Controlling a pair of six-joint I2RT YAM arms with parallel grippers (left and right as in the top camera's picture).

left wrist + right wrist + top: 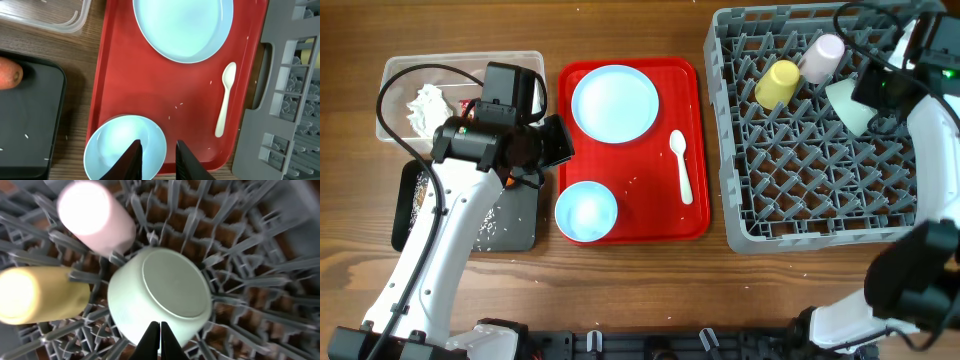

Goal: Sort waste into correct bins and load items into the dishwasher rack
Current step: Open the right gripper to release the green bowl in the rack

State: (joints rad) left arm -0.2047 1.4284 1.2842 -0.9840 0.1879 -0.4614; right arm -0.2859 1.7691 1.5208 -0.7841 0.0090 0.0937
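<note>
left claw (157, 159), slightly spread and empty, hangs over the left edge of the red tray (701, 150). right claw (160, 339) is pressed together above the upturned bowl (167, 287) in the rack (820, 215), by the yellow cup (777, 82) and pink cup (822, 57). plate (615, 102) and spoon (682, 165) aren't loaded yet. tissue (425, 105) is in the clear tub (460, 58), carrot (7, 72) on the black tray (30, 125). plenty of free pegs up front, though the spoon sits tight to the tray lip.

White arm links (430, 260), black joints (470, 140), looping black cables (380, 100), black tapered claw fingers (132, 160).
</note>
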